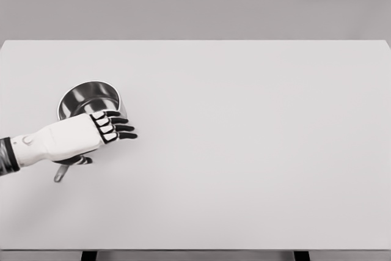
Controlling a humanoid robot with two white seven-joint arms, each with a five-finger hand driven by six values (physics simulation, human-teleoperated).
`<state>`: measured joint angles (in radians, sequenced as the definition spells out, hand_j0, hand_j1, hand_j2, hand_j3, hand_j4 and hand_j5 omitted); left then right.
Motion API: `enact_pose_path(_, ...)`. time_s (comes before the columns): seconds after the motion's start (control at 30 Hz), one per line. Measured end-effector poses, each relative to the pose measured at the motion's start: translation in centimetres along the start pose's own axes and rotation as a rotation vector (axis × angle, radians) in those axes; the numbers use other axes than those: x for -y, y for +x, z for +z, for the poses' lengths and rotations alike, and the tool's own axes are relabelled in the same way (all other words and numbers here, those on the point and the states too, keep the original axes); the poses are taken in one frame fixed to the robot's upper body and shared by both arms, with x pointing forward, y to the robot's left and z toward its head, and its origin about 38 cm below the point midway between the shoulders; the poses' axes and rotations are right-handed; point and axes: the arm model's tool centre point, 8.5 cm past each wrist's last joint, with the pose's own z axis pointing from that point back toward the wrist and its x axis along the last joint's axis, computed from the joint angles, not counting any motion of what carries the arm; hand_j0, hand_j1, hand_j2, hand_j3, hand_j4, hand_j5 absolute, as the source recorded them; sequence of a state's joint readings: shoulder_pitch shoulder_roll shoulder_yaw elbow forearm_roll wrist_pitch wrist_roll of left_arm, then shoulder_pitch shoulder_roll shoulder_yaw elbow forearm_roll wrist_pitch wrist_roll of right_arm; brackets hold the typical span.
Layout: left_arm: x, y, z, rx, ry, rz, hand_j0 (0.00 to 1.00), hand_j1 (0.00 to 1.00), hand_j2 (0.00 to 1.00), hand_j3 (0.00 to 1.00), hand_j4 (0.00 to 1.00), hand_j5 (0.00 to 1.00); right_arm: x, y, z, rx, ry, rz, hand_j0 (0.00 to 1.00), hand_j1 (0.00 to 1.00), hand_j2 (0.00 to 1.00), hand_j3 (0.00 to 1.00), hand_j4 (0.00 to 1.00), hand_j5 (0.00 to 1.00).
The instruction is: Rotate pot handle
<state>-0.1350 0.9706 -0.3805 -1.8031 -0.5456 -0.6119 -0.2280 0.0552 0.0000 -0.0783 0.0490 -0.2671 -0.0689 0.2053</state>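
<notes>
A shiny steel pot (90, 98) stands on the left part of the white table (244, 151). Its handle (60, 174) runs down and to the left, and only the end shows below my wrist. My left hand (113, 129) lies across the handle just in front of the pot's rim, its arm coming in from the left edge. The dark fingers (122, 128) stretch out to the right, past the handle, and close on nothing. The thumb (81, 160) shows under the palm next to the handle. The hand hides most of the handle. The right arm is out of view.
The table's front edge runs along the bottom of the picture and its far edge meets a grey wall. Two dark table legs (89, 255) show below the front edge.
</notes>
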Motion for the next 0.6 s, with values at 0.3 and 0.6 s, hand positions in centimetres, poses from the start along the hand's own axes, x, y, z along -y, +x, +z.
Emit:
enact_pose_path(0.3, -0.8, -0.7, 0.8, -0.019, -0.012, -0.032, 1.00, 1.00, 1.00, 1.00, 1.00, 1.00, 0.0, 0.0, 0.0, 0.000, 0.000, 0.000, 1.00, 1.00, 1.00, 1.00, 1.00, 1.00)
enact_pose_path(0.6, -1.4, -1.4, 1.8, -0.043, -0.027, -0.055, 1.00, 1.00, 1.00, 1.00, 1.00, 1.00, 0.0, 0.0, 0.0, 0.000, 0.000, 0.000, 1.00, 1.00, 1.00, 1.00, 1.00, 1.00)
